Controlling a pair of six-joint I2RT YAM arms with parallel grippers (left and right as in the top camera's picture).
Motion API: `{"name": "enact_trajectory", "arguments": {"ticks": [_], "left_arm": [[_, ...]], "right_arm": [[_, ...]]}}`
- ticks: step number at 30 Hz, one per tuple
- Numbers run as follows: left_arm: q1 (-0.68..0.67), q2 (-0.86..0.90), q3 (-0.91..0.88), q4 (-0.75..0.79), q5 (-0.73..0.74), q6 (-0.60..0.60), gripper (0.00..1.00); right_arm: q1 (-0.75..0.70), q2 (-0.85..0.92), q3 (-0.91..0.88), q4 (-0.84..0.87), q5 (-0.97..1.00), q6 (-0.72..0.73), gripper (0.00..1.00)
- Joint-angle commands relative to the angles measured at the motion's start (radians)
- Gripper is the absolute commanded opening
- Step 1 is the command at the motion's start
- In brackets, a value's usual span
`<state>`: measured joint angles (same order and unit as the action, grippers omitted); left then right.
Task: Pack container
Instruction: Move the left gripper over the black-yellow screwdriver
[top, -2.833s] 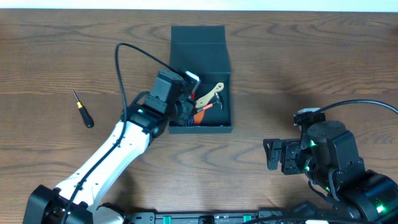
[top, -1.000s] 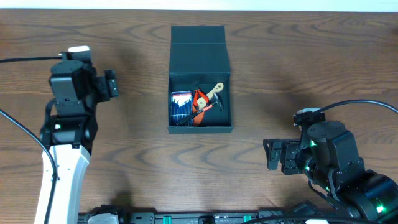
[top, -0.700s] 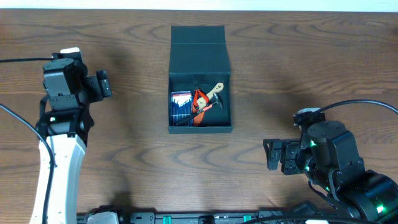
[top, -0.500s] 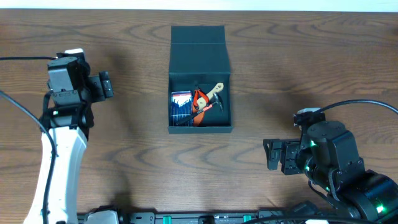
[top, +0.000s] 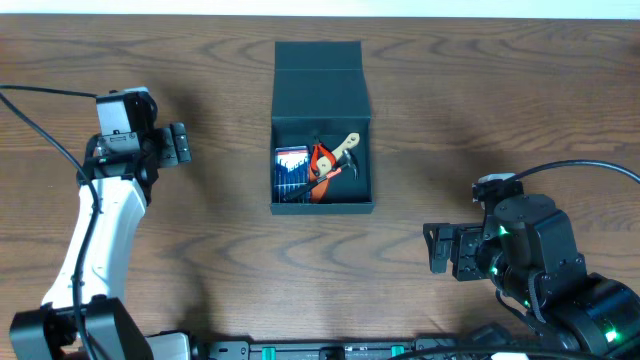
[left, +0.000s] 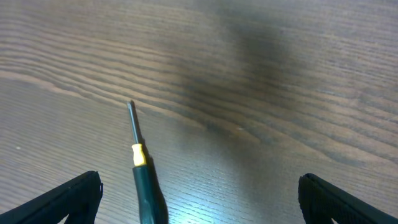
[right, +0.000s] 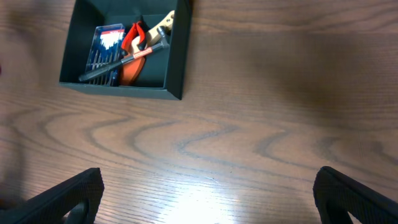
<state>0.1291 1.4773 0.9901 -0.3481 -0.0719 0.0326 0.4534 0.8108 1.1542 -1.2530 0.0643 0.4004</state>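
Observation:
The container (top: 360, 165) is a dark box in the middle of the table, its flap lid (top: 320, 80) folded back. Inside lie a blue pack of bits (top: 290, 168), orange pliers (top: 322, 160) and a wooden-handled tool (top: 345, 145). My left gripper (top: 178, 145) hangs open at the table's left. A dark-handled screwdriver (left: 142, 180) with a yellow collar lies on the wood between its fingers (left: 74, 199), nearer the left one; the arm hides it from overhead. My right gripper (top: 440, 250) stands open and empty, below and to the right of the container (right: 177, 62).
Bare wood grain surrounds the box on every side. The left arm's cable (top: 40, 110) loops over the table's left edge. The right arm's base (top: 560, 280) fills the lower right corner.
My left arm has drawn out of the container and swung to the table's left, then edged slightly toward the box. The right arm and the box's contents have not moved.

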Motion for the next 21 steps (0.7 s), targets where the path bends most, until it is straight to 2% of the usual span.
{"name": "enact_trajectory", "arguments": {"ticks": [1, 21], "left_arm": [[0.005, 0.015, 0.018, -0.003, 0.013, -0.012, 0.99], [0.005, 0.016, 0.018, -0.003, 0.021, -0.012, 0.99]], "right_arm": [[-0.008, -0.001, -0.002, 0.0, 0.003, -0.013, 0.99], [-0.008, -0.001, -0.002, 0.0, 0.003, -0.013, 0.99]]}}
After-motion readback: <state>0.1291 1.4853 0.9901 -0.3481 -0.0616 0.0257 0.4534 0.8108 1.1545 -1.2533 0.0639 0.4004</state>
